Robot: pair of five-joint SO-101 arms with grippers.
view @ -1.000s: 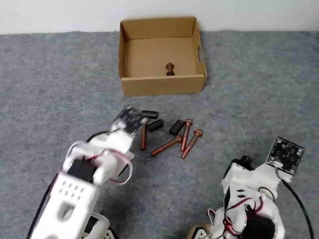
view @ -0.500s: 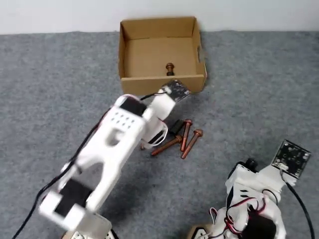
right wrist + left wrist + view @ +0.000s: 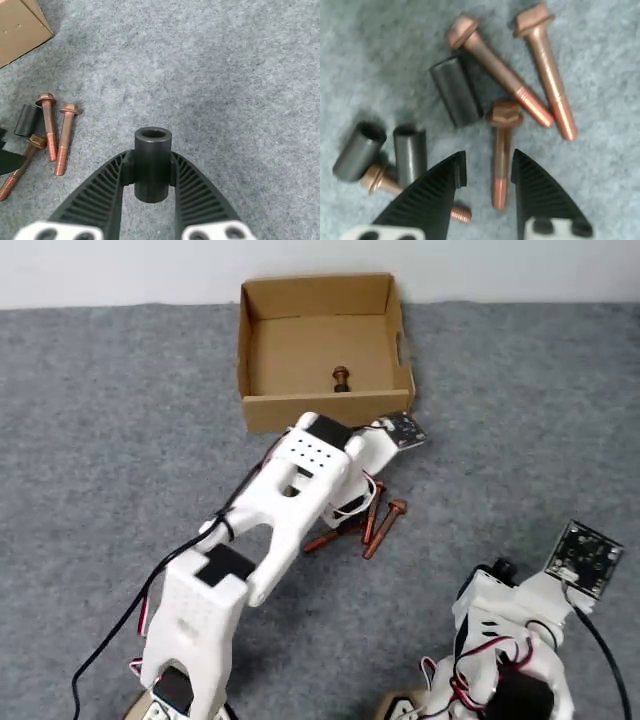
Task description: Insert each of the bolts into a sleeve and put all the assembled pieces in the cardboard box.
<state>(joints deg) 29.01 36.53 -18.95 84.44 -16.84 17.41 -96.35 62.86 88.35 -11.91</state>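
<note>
The left arm [image 3: 290,490] has just swung forward and across, and its left fingers [image 3: 437,187] now hang partly open with one copper bolt [image 3: 500,155] lying on the desk [image 3: 600,60] between them, a dark sleeve [image 3: 457,90] just past their tips, so a bolt pickup looks imminent. The right fingers [image 3: 107,195] stay clamped on an upright sleeve [image 3: 152,150], the cardboard box [image 3: 320,410] far ahead already holding one assembled piece [image 3: 341,378]. I see no readable writing anywhere.

Shiny copper-coloured metal bolts [image 3: 502,150], matt dark sleeves [image 3: 456,91], fuzzy grey carpet [image 3: 120,420].
</note>
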